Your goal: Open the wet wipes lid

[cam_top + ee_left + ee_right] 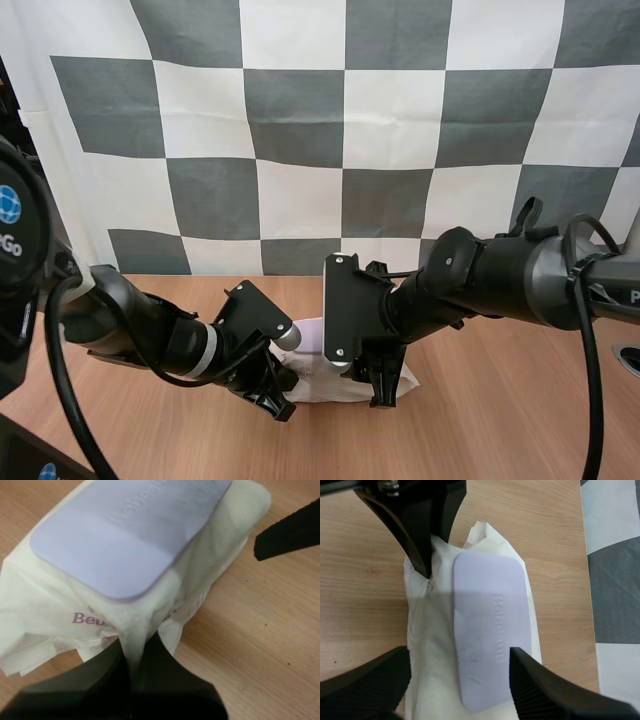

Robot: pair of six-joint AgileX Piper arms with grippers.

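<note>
Left hand (134, 652) pinches the wipes pack (45, 615) steady; right hand (460, 662), spread over the shut lid (490, 630), should next catch its edge.

The table (500, 420) is seen from behind and above the arm bases, facing forward and down, with the pack of wet wipes (325, 388) at 6 o'clock. From both wrists the pack is viewed closely, downward onto its lid (490, 630). It is shared by all three views.
</note>
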